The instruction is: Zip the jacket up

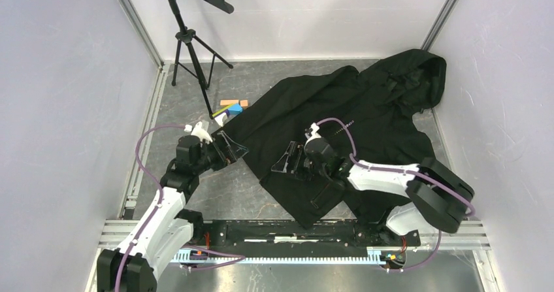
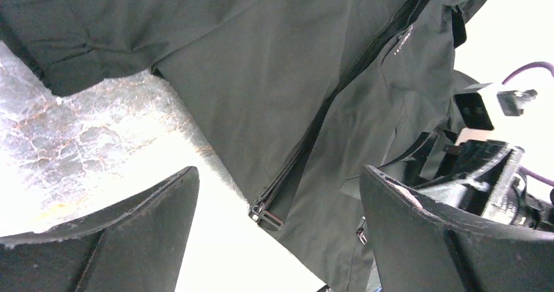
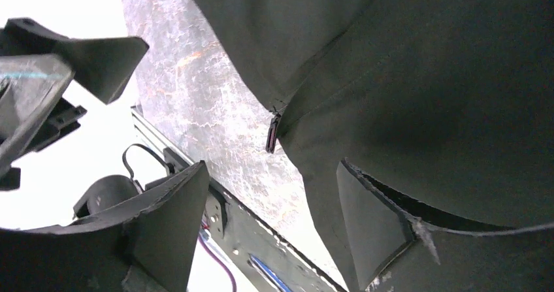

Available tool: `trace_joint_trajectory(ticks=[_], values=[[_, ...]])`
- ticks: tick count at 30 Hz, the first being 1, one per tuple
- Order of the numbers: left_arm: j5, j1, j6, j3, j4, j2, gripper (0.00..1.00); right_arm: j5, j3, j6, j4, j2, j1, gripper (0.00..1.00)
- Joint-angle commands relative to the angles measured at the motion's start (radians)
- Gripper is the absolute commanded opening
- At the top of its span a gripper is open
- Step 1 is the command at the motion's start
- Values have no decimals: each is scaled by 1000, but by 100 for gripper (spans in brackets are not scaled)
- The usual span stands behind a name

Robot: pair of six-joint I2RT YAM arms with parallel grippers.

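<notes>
The black hooded jacket (image 1: 353,119) lies spread on the grey table, hood at the far right. Its front zip is open, and the slider (image 2: 259,210) sits at the bottom hem. My left gripper (image 1: 230,149) is open just left of the jacket's edge. In the left wrist view it (image 2: 279,174) hovers with the slider between its fingers, touching nothing. My right gripper (image 1: 287,162) is open over the jacket's lower hem. In the right wrist view it (image 3: 269,168) is just below a dark zip pull (image 3: 272,135) at the hem, with one finger (image 3: 372,220) over the fabric.
A black tripod stand (image 1: 189,44) is at the back left. Small coloured blocks (image 1: 232,106) lie by the jacket's left sleeve. A metal rail (image 1: 294,233) runs along the near edge. White walls close in left and right.
</notes>
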State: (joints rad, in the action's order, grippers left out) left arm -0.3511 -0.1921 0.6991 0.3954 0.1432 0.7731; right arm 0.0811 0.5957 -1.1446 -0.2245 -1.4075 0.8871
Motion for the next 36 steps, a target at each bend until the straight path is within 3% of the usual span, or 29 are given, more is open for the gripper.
trace_joint_trajectory(ticks=[1,10,15,22,25,27,29,32,36], values=[[-22,-5,63,-35,-84,-7,97,-43,68,-224,-80,-113,38,77],[-56,-10,49,-67,-65,-51,97,-58,210,-291,-34,-304,99,68],[-77,-17,62,-82,-61,-61,97,-75,164,-332,-93,-323,99,47],[-96,-38,77,-72,-28,-103,98,-197,163,-306,-3,-311,101,45],[-91,-49,88,-67,-27,-100,98,-202,170,-259,-39,-338,101,34],[-99,-58,91,-58,-27,-89,98,-205,149,-238,-52,-322,101,14],[-113,-71,95,-48,-27,-74,98,-234,101,-185,-88,-271,101,1],[-114,-110,91,-35,-36,-41,98,-250,9,23,-218,-156,91,0],[-135,-159,133,-32,-136,43,94,-98,-205,389,-662,-25,81,0]])
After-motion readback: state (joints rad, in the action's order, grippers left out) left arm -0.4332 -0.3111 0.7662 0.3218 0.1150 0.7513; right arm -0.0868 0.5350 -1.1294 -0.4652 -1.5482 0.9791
